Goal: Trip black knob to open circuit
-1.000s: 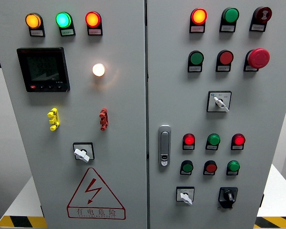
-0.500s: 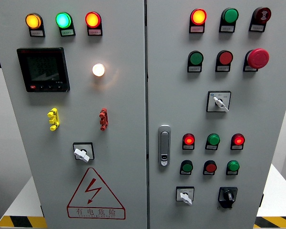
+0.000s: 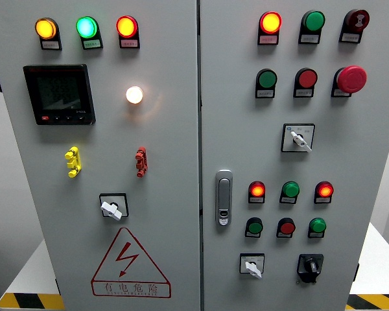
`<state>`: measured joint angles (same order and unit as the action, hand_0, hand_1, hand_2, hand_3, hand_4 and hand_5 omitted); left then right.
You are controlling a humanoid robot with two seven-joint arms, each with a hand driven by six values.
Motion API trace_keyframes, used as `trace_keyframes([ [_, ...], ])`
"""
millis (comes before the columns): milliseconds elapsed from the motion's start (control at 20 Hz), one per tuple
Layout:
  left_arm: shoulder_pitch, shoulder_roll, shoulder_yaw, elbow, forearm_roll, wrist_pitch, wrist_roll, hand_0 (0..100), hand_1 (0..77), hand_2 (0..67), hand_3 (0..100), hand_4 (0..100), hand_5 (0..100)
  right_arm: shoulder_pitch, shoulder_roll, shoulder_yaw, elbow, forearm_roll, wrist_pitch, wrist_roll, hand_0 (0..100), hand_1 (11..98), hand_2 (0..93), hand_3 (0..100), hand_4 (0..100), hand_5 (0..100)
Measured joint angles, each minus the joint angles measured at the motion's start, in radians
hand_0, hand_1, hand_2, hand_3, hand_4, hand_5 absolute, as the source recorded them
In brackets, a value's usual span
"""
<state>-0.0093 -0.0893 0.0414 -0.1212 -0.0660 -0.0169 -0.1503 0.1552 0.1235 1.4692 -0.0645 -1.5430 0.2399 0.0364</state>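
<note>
Neither hand of the robot shows from where I stand, so I cannot tell how the fingers are set, and with no hand to measure from, places have to be given on the cabinet itself.

What fills the view is a grey electrical cabinet with two doors. The black knob sits at the bottom right of the right-hand door, a dark rotary handle on a black base, with a white selector switch just to its left. Above them run two rows of small lamps and buttons; in the upper row the left red lamp and the right red lamp glow, with a green one between them. A chrome door latch stands near the seam between the doors. Higher up sit another white selector and a red mushroom stop button.

On the left door there is a dark digital meter, a lit white bulb beside it, a yellow handle, a red handle, one more white selector, and a red lightning warning triangle near the bottom.
</note>
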Motion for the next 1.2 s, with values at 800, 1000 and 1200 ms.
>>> trace_keyframes([
  [800, 0.0, 0.0, 0.0, 0.0, 0.0, 0.0, 0.0, 0, 2.9, 13.0, 21, 7, 1, 0.028, -0.0264, 0.119, 0.133, -0.028, 0.004, 0.003, 70, 38.1, 4.4, 13, 9, 21],
  [1000, 0.0, 0.0, 0.0, 0.0, 0.0, 0.0, 0.0, 0, 2.9, 13.0, 21, 7, 1, 0.004, -0.0211, 0.199, 0.298, -0.125, 0.025, 0.0, 70, 39.1, 4.4, 15, 11, 23],
  [1200, 0.0, 0.0, 0.0, 0.0, 0.0, 0.0, 0.0, 0, 2.9, 13.0, 21, 7, 1, -0.017, -0.0209, 0.23, 0.5, -0.124, 0.053, 0.001, 70, 40.5, 4.4, 19, 15, 32],
])
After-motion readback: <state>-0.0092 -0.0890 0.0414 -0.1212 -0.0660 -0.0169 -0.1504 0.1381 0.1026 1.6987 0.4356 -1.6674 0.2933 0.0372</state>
